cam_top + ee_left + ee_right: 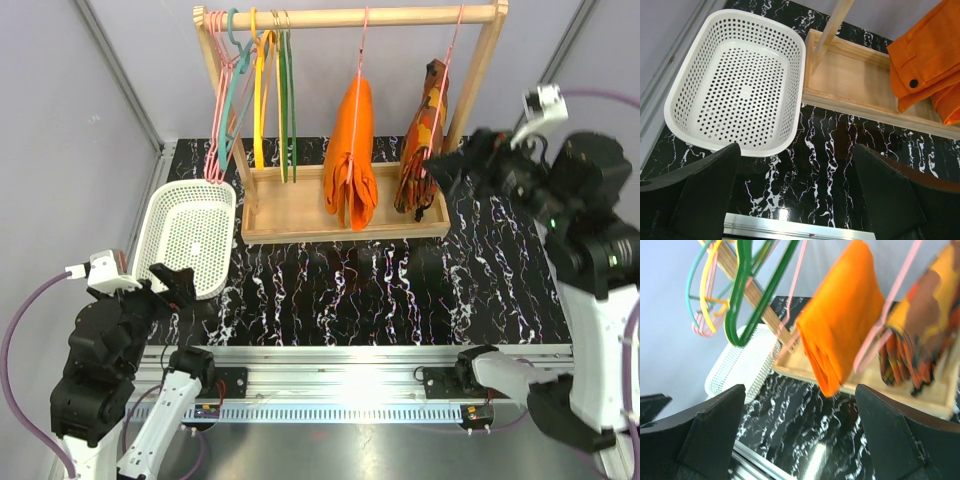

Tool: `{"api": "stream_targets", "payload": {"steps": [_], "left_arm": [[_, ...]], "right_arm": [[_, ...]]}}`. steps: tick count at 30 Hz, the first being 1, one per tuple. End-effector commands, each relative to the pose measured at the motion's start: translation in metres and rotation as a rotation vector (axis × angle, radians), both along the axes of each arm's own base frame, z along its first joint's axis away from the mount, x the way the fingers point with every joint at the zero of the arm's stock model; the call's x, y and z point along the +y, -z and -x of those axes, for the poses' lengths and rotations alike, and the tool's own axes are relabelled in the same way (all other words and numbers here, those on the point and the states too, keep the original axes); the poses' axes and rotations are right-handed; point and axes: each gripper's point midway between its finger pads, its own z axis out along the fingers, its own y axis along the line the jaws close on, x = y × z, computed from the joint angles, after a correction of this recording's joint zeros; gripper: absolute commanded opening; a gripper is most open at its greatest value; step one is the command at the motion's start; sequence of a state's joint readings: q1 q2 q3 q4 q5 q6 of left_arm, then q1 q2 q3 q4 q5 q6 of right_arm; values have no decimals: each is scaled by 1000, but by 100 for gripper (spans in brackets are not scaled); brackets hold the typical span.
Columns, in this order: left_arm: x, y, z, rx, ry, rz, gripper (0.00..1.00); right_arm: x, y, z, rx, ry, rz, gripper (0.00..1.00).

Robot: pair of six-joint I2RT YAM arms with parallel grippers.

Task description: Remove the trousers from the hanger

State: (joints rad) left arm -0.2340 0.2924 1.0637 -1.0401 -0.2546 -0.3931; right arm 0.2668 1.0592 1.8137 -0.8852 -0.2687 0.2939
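Black two-finger left gripper (172, 280), at the counter's near left corner, is released and empty. Right gripper (443, 168), near the far right corner, likewise. Plain bright orange cloth trousers (352, 150) hang on the thin pink wire hanger (363, 45) at mid far edge.

Wooden rack (350, 17), upper centre, carrying from left to right bare hangers (259, 95), trousers (352, 150) on a pink hanger (363, 45), and a camouflage garment (425, 140); basket (196, 184) at left; right gripper (445, 165) just beside the camouflage garment.
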Motion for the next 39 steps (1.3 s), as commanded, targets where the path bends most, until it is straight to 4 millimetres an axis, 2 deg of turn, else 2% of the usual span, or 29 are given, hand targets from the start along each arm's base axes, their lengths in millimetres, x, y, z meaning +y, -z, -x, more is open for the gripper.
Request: {"api": "stream_targets", "payload": {"steps": [1,5,6,7,9,11,12,13,15,17,18,19,20,23,26,29,30,37,39], "left_arm": [[-13,-26,2,-70,70,39,99],[-13,-27,6,-74,76,47,99],[-14,-27,6,-72,77,49,99],[-16,-27,7,-68,89,51,99],[-19,-27,9,-65,108,55,99],[-24,-29,11,-65,137,62,99],[-24,-29,11,-63,141,61,99],[-24,-28,11,-62,143,60,99],[-24,-30,12,-63,144,58,99],[-24,-30,12,-54,142,61,99],[-26,-31,12,-54,148,66,99],[-30,-34,13,-57,171,72,99],[-32,-35,14,-59,183,75,99],[-34,-36,14,-54,198,75,99],[-34,-33,14,-43,195,71,99],[-33,-32,15,-43,197,68,99],[-34,-31,15,-37,200,65,99],[-41,-29,15,-23,242,68,99],[-42,-28,14,-19,245,66,99]], "right_arm": [[20,-33,-28,-33,-65,-35,99],[28,-39,-63,4,-44,-27,99],[28,-27,-83,50,-6,-10,99],[28,-36,-86,28,11,-11,99],[31,-25,-104,61,81,26,100],[37,-26,-110,39,102,60,99],[36,-18,-122,52,156,88,98],[48,-19,-120,41,144,102,97],[49,-10,-135,46,219,156,96],[60,-2,-139,41,241,211,94],[55,4,-149,39,325,254,94],[56,8,-152,30,352,288,94],[69,9,-149,6,341,339,94],[79,20,-160,1,373,402,93],[83,33,-169,18,383,438,85],[87,43,-175,27,378,465,69],[88,47,-176,33,377,472,57],[93,57,-179,45,332,470,36],[94,63,-182,60,308,462,32]]}}
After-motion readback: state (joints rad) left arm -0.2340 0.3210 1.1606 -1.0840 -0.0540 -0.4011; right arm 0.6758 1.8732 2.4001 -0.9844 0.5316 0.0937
